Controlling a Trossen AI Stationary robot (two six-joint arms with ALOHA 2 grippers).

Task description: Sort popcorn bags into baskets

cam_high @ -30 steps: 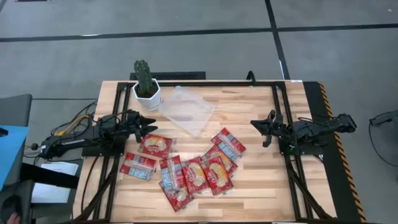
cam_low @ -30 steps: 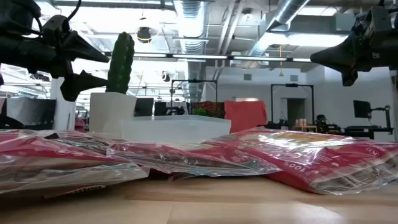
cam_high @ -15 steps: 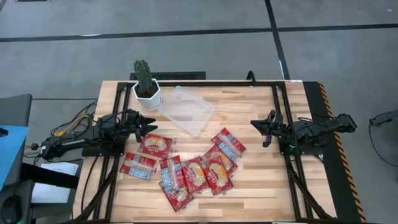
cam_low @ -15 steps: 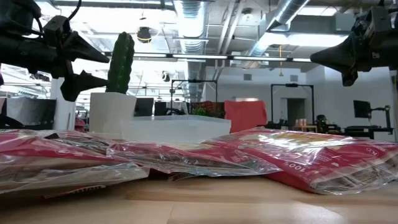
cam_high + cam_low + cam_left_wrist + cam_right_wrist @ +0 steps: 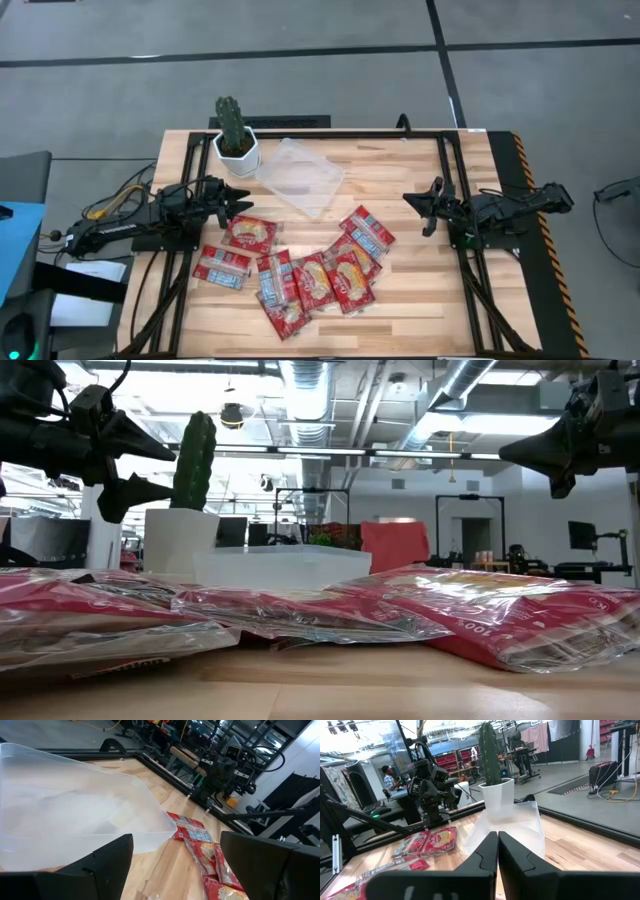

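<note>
Several shiny red popcorn bags [image 5: 305,272] lie flat and partly overlapping on the wooden table's near middle; they fill the low view's foreground [image 5: 330,615]. A clear plastic basket [image 5: 300,176] rests on its base at the far middle, also seen in the left wrist view [image 5: 70,810]. My left gripper [image 5: 243,203] hovers open at the table's left, above the table and pointing toward the right side. My right gripper [image 5: 408,198] hovers shut at the table's right, pointing left, clear of everything.
A cactus in a white hexagonal pot [image 5: 235,140] stands at the far left, beside the basket. Black rails [image 5: 440,135] frame the table. Bare wood lies between the bags and the right arm. A person [image 5: 387,777] shows in the room beyond.
</note>
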